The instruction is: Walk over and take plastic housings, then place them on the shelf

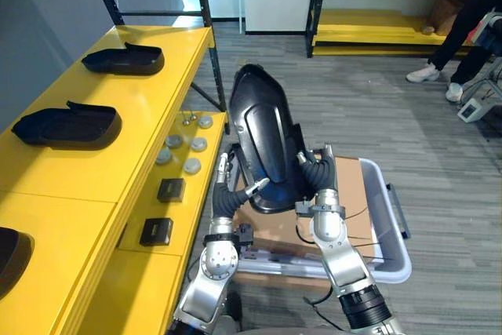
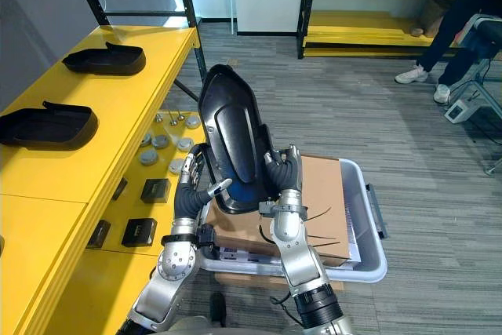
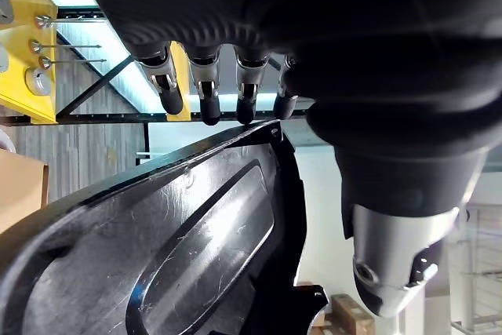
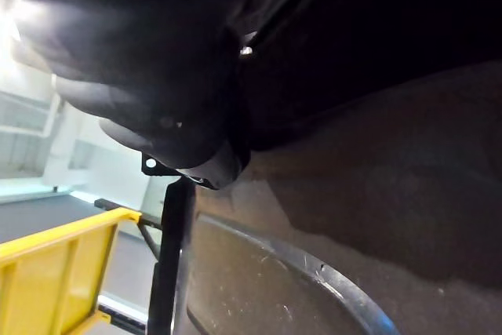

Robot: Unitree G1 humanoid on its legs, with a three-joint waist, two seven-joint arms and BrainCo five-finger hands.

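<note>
A long black plastic housing (image 1: 263, 139) stands almost upright in front of me, held by my right hand above a cardboard box (image 1: 354, 208). My left hand (image 1: 231, 196) is open around its left lower edge; in the left wrist view its fingers (image 3: 205, 92) reach straight over the housing's rim (image 3: 172, 249), with the thumb (image 3: 392, 256) apart. My right hand (image 1: 314, 174) lies against the housing's right side, its fingers hidden behind the shell. On the yellow shelf (image 1: 149, 107) to the left lie more black housings (image 1: 125, 59) (image 1: 67, 125), and a third (image 1: 9, 260) shows at the left edge.
The box sits in a pale grey bin (image 1: 390, 229) under my arms. The lower yellow shelf board holds grey round discs (image 1: 180, 151) and four small black boxes (image 1: 170, 190). A second yellow rack (image 1: 392, 25) stands at the back. A person's legs (image 1: 459, 33) are at the far right.
</note>
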